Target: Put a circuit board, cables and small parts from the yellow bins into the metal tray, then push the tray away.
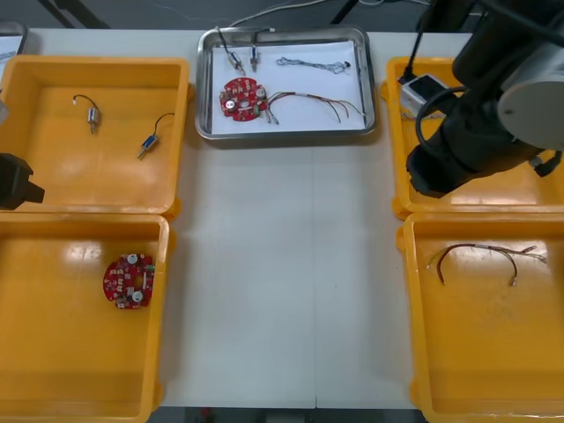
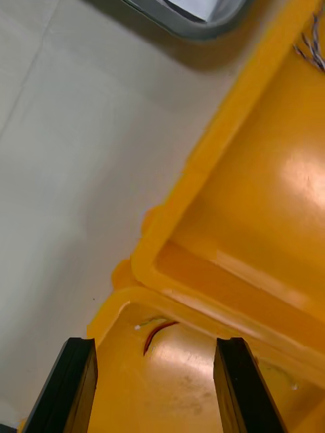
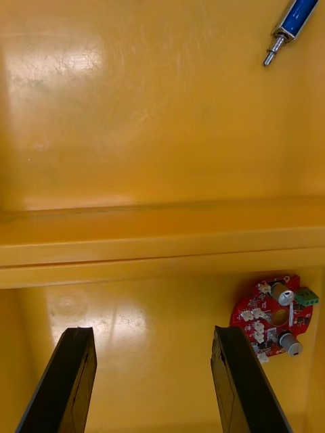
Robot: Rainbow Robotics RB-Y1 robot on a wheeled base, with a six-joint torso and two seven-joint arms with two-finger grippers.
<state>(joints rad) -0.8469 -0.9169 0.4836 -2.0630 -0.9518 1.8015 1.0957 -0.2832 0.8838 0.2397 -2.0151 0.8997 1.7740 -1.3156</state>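
The metal tray (image 1: 286,134) sits at the far middle of the tabletop (image 1: 282,264), between the two far yellow bins. Its rim is shiny and its inside is white. On the white lie a round red circuit board (image 1: 243,97) studded with small silver and white components, and two small metal parts (image 1: 237,60) with thin dark leads, side by side near the far rim. There are also a twisted blue and white cable (image 1: 313,63) and a red and yellow cable (image 1: 317,104) that fans out from beside the board.

The left tool (image 3: 150,331) hangs over the seam between the left bins (image 3: 162,243), its fingers spread wide with nothing between them. Near one finger, in the near left bin, lies a second circuit board (image 3: 274,325), red with a green connector. A blue small part (image 3: 290,27) lies in the far left bin.

The right tool (image 2: 156,342) is likewise released and empty, over the place where the right bins (image 2: 223,169) meet. Below it, in the near right bin, lies a loose red cable (image 2: 159,331).
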